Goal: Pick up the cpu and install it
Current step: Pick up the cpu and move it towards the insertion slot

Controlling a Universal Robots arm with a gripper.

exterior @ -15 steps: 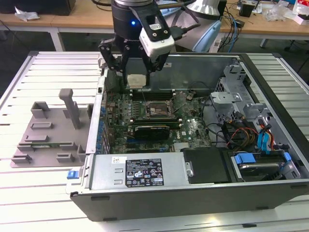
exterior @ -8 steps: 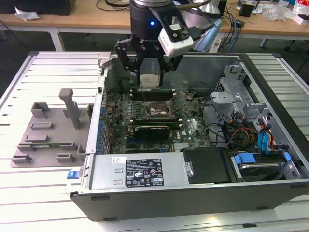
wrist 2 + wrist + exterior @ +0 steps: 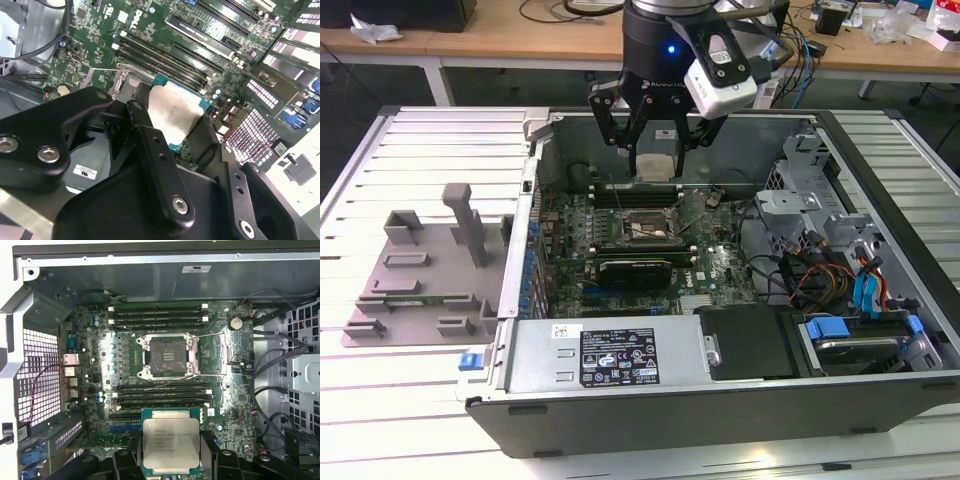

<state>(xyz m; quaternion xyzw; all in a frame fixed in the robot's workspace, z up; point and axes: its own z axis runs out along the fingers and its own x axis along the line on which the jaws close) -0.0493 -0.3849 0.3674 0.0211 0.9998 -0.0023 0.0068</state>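
Cpu picked up, not yet installed.
It is clamped in the gripper above the motherboard; the socket is seen empty.

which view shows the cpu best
The first wrist view: the cpu faces the camera squarely, its metal top in plain sight. The second wrist view shows it tilted, partly behind the pincer. The exterior view shows it small, held over the motherboard.
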